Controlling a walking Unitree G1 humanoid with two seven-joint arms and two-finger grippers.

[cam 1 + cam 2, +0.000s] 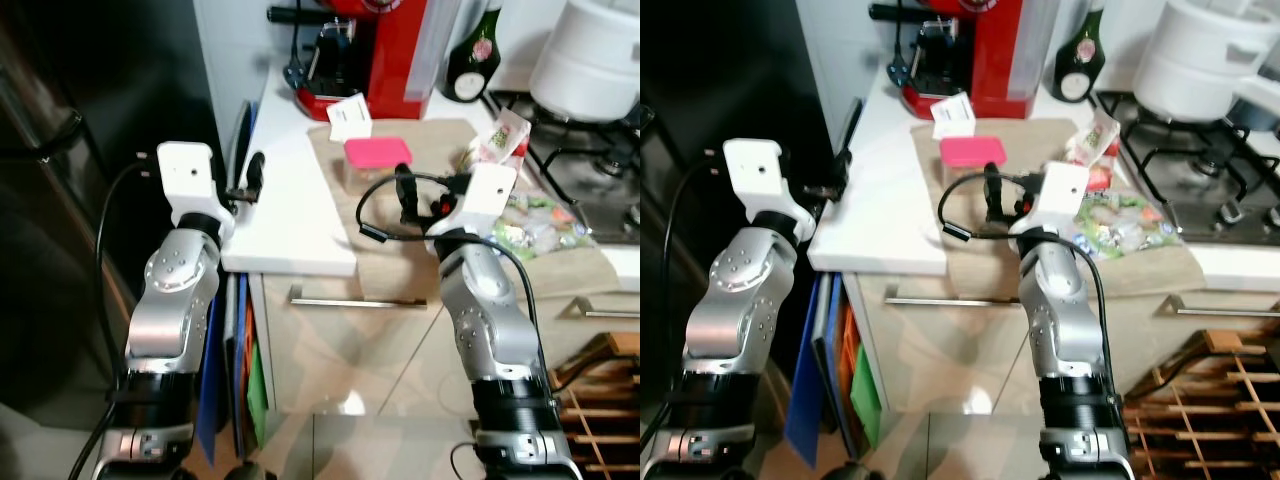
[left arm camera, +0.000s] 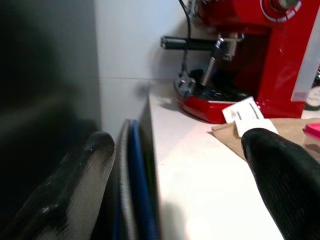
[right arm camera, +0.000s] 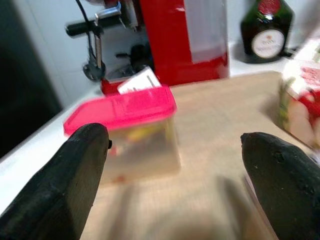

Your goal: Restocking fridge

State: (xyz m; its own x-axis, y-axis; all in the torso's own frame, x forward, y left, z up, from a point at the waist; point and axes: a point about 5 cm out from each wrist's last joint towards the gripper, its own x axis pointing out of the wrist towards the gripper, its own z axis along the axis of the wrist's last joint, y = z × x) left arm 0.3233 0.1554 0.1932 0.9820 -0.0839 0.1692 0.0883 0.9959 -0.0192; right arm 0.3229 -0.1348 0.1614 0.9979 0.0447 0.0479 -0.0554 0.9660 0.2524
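Pink-lidded container [image 3: 127,132] sits on the brown mat toward the table's back edge, before the red coffee machine [image 1: 385,50]. My right gripper [image 3: 170,175] faces it directly, fingers wide, nothing held. My left gripper [image 2: 180,185], also spread, idles at the table's left edge, farther off.

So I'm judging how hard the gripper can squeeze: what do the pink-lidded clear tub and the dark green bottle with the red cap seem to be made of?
The pink-lidded clear tub looks like thin plastic: cloudy see-through walls, a matte opaque snap lid. The dark green bottle looks like glass: glossy dark body, paper label, red foil-like cap. That stays a guess. The right gripper is open, facing the tub.
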